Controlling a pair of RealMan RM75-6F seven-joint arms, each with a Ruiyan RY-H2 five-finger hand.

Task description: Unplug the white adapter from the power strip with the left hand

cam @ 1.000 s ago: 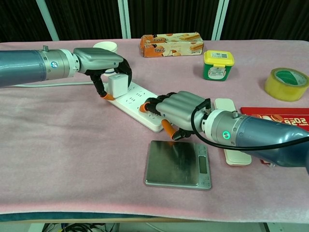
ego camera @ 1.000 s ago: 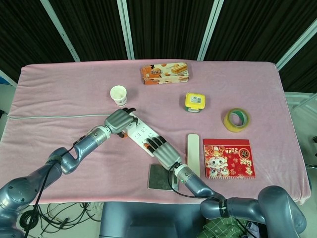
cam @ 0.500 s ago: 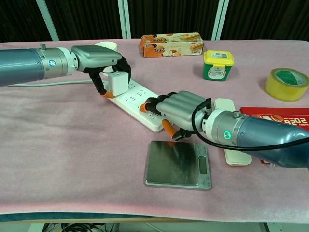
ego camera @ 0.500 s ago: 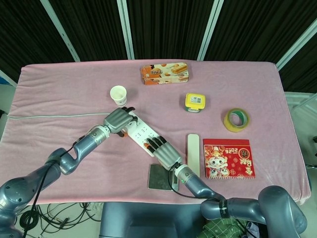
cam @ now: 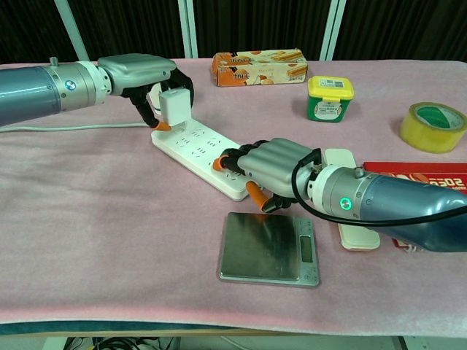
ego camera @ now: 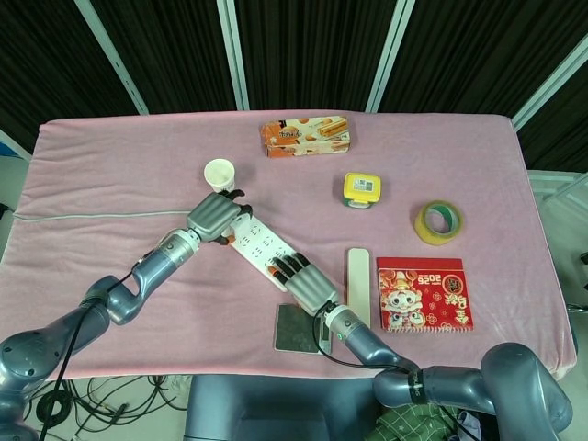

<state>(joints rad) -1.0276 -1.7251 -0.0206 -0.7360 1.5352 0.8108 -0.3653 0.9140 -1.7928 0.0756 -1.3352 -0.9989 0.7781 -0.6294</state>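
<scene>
The white power strip (cam: 197, 146) lies slantwise on the pink cloth, also seen in the head view as the power strip (ego camera: 262, 246). My left hand (cam: 149, 80) pinches the white adapter (cam: 174, 106) and holds it just above the strip's far end, apparently clear of the sockets. In the head view my left hand (ego camera: 217, 217) covers most of the adapter. My right hand (cam: 271, 165) presses down on the strip's near end with its fingers curled over it; it shows in the head view as my right hand (ego camera: 303, 281).
A grey cable (ego camera: 92, 217) runs left from the strip. Around it lie a paper cup (ego camera: 219, 174), biscuit box (ego camera: 306, 135), yellow-lidded jar (ego camera: 363, 188), tape roll (ego camera: 437, 220), red booklet (ego camera: 424, 293), white flat case (ego camera: 358, 285) and a small scale (cam: 268, 248).
My left hand has risen with the adapter, which has come up off the strip's far end. The right hand stays pressed on the strip.
</scene>
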